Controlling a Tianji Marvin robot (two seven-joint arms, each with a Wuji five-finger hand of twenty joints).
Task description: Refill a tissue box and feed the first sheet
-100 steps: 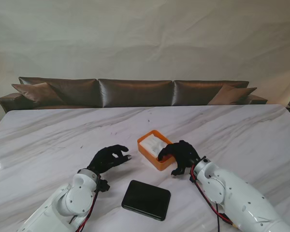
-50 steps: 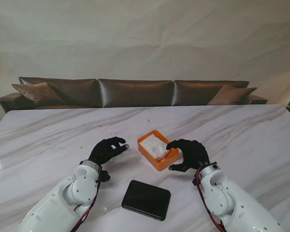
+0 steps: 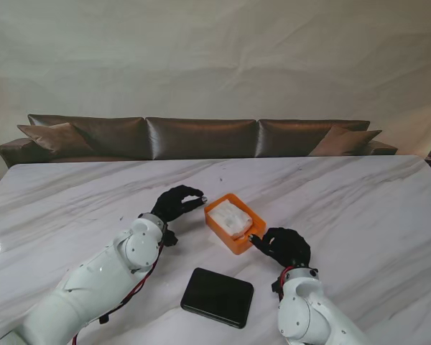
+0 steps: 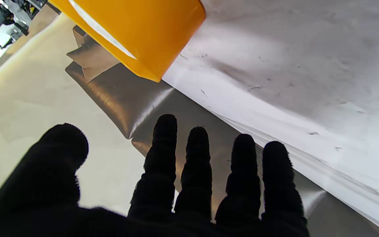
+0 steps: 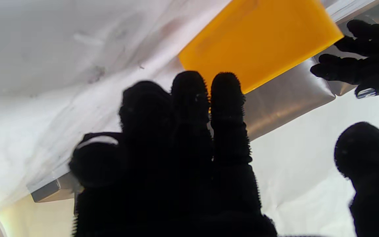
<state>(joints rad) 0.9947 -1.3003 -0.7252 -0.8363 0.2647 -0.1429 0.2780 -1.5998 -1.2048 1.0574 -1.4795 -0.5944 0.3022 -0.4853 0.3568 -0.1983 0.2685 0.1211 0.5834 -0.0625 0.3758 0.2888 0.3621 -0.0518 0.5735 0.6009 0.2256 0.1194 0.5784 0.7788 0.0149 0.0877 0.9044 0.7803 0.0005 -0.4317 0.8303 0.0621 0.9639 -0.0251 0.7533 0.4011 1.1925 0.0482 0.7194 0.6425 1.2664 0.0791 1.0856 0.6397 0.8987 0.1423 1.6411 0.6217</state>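
An orange tissue box (image 3: 234, 223) lies open on the marble table, with a white stack of tissues (image 3: 228, 215) inside. A flat black lid (image 3: 217, 297) rests nearer to me. My left hand (image 3: 177, 203) hovers just left of the box, fingers curled apart, holding nothing; the box's orange wall (image 4: 133, 29) shows in its wrist view. My right hand (image 3: 283, 246) sits at the box's near right corner, a fingertip close to the rim, fingers closing and empty. The box's side (image 5: 258, 42) appears beyond those fingers in the right wrist view, and my left hand (image 5: 364, 59) is visible there too.
The marble table (image 3: 359, 201) stretches wide on both sides of the box. A brown leather sofa (image 3: 201, 136) runs along the table's far edge, against a pale wall.
My left hand has moved farther from me and rightward, up to the box's left side. My right hand has drawn back from the box toward me.
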